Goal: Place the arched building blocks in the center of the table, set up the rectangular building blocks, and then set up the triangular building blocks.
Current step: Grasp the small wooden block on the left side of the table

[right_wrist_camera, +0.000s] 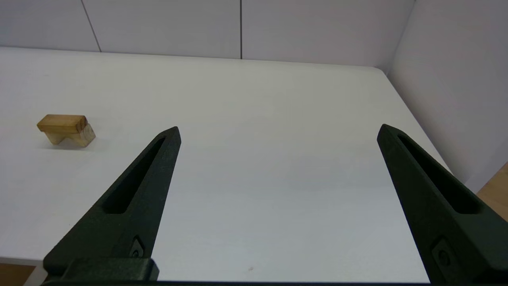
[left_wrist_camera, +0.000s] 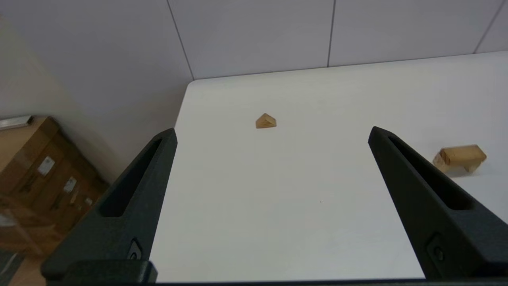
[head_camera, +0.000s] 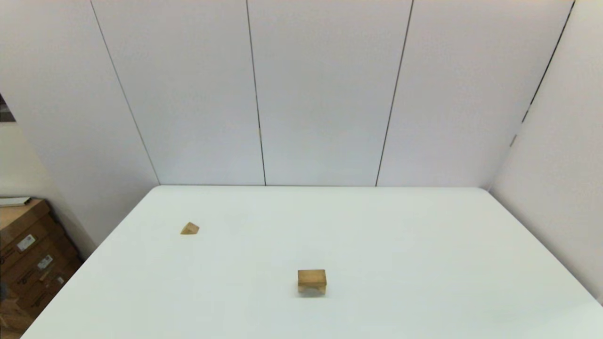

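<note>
A small wooden stack stands near the middle of the white table (head_camera: 424, 245). The arched block (head_camera: 312, 289) (right_wrist_camera: 85, 138) (left_wrist_camera: 472, 167) is at the bottom, notch down. The plain rectangular block (head_camera: 312, 275) (right_wrist_camera: 61, 121) (left_wrist_camera: 464, 152) appears to lie flat on top of it. The triangular wedge (head_camera: 190, 229) (left_wrist_camera: 266, 120) lies alone at the left. My left gripper (left_wrist_camera: 272, 130) is open, pulled back and facing the wedge from a distance. My right gripper (right_wrist_camera: 279, 128) is open over bare table, with the stack far off to its side. Neither arm shows in the head view.
White wall panels close the far and right sides of the table. Cardboard boxes (head_camera: 28, 254) stand on the floor beyond the table's left edge. The table's rounded far right corner (right_wrist_camera: 377, 71) shows in the right wrist view.
</note>
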Motion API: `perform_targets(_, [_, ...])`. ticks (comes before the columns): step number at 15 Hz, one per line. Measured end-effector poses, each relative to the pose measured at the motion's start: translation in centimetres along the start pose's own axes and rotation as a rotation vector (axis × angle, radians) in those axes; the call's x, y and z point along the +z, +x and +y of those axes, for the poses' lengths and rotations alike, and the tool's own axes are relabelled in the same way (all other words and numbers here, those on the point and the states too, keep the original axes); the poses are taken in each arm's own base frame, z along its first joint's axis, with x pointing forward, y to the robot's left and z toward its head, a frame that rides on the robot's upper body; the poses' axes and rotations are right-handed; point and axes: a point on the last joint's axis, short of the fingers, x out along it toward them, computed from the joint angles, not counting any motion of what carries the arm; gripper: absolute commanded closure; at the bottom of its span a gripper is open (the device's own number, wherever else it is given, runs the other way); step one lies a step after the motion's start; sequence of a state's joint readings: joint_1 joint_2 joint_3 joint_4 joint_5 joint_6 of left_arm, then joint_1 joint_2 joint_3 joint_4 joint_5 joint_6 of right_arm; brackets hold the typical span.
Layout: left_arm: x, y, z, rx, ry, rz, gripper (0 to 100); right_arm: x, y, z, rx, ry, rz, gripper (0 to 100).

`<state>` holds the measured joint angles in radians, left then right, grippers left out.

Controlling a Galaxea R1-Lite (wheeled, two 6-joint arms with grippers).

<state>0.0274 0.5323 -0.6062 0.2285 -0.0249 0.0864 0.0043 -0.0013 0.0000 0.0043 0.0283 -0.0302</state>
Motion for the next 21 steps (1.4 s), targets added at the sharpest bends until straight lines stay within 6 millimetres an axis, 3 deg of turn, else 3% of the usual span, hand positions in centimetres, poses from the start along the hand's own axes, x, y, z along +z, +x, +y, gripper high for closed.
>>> perform_targets(2, [4.8,3.5,0.7,0.016,0.024,0.123,0,0.0,0.0,0.0,0.000,0.000,0.000,0])
perform_targets(4, [7.7,8.9,1.5,0.018,0.085,0.268,0,0.0,0.0,0.0,0.000,0.000,0.000,0])
perform_targets(7, [9.1,18.2,3.0,-0.013,0.192,0.450,0,0.0,0.0,0.0,0.000,0.000,0.000,0])
perform_targets(11, [7.6,29.4,5.2,-0.081,0.385,0.600,0,0.0,0.0,0.0,0.000,0.000,0.000,0])
perform_targets(14, [5.7,35.4,7.1,-0.140,0.584,0.645,0,0.0,0.0,0.0,0.000,0.000,0.000,0])
perform_targets(17, [4.2,39.5,8.4,-0.213,0.810,0.650,0,0.0,0.0,0.0,0.000,0.000,0.000,0])
perform_targets(21, [1.2,41.7,8.7,-0.373,1.012,0.726,0,0.0,0.0,0.0,0.000,0.000,0.000,0])
